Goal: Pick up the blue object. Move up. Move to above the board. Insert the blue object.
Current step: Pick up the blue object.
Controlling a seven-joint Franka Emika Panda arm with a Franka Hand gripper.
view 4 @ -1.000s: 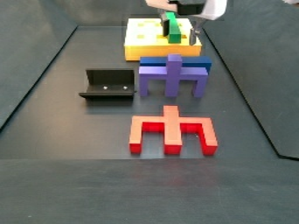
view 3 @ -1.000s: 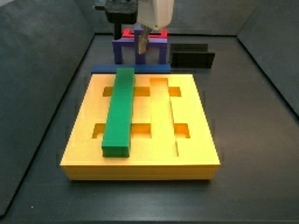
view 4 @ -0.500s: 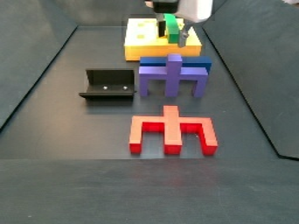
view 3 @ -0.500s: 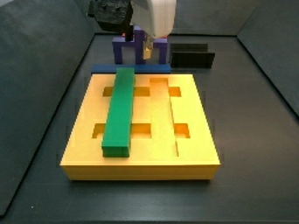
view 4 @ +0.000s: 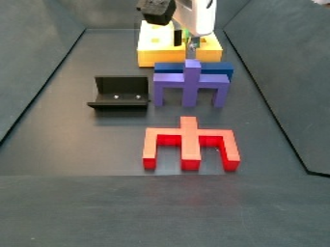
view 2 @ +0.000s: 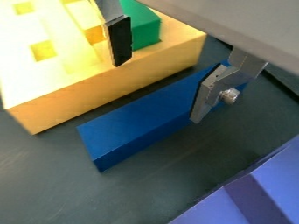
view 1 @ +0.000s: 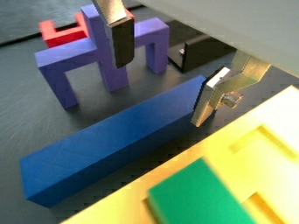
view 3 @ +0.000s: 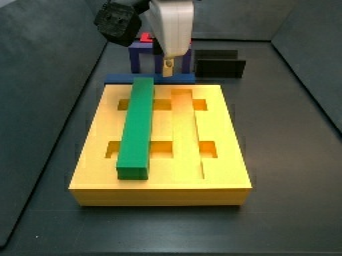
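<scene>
The blue bar (view 1: 117, 140) lies flat on the dark floor, pressed into the narrow lane between the board (view 3: 160, 140) and the purple block (view 4: 191, 85); in a side view it is seen as a thin blue strip (view 3: 144, 78) running left to right along the board's far edge. The gripper (view 1: 163, 72) is positioned directly over it, with the jaws spread wide and nothing held. In both wrist views one finger (view 2: 118, 39) is seen on the board side of the bar and the other finger (view 2: 211, 94) on the purple-block side, so the bar's long axis is crossed by the closing line and the grasp is set across its short width, toward one end rather than at mid-length as far as can be judged. The fingertips appear to be still well above the bar's top face; contact is not seen. A further turn and a shift toward the bar's middle are judged necessary during the descent, and little room is left on either side.
</scene>
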